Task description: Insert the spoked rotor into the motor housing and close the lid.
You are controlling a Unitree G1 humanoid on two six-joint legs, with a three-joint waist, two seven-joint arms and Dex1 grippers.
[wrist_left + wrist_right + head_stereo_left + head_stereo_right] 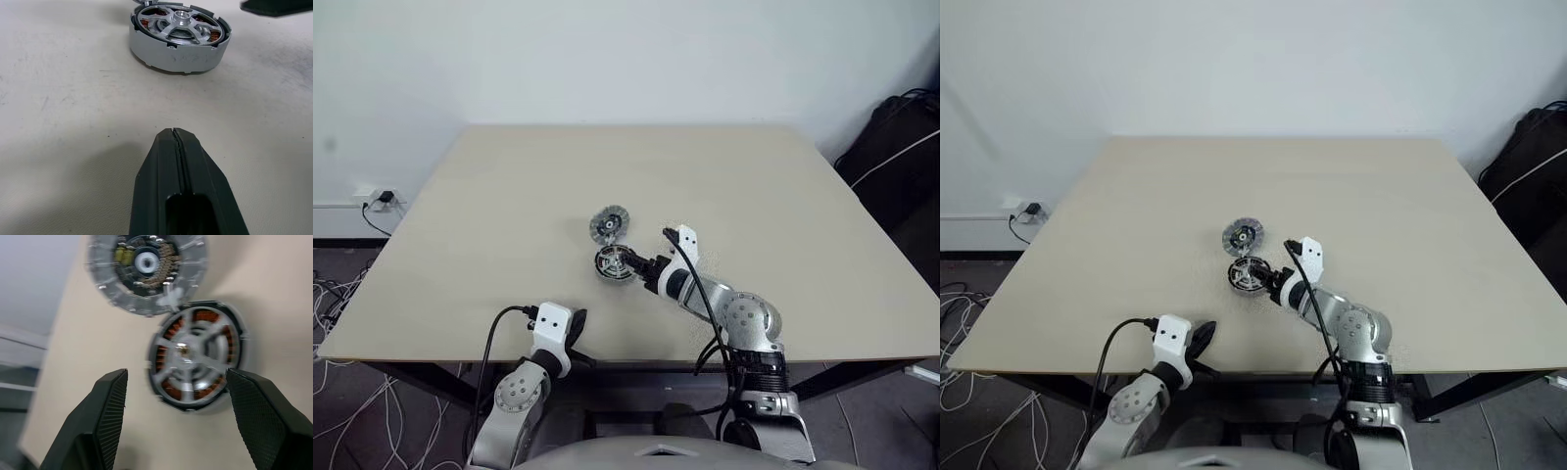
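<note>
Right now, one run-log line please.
spoked rotor: seated in motor housing | lid: off, beside housing | right gripper: open | left gripper: shut

The lid [146,271], beyond the right gripper [173,396], is blurred and cut off by the frame edge. Spokes of the spoked rotor [188,357] hide much of the motor housing [242,340] windings.
</note>
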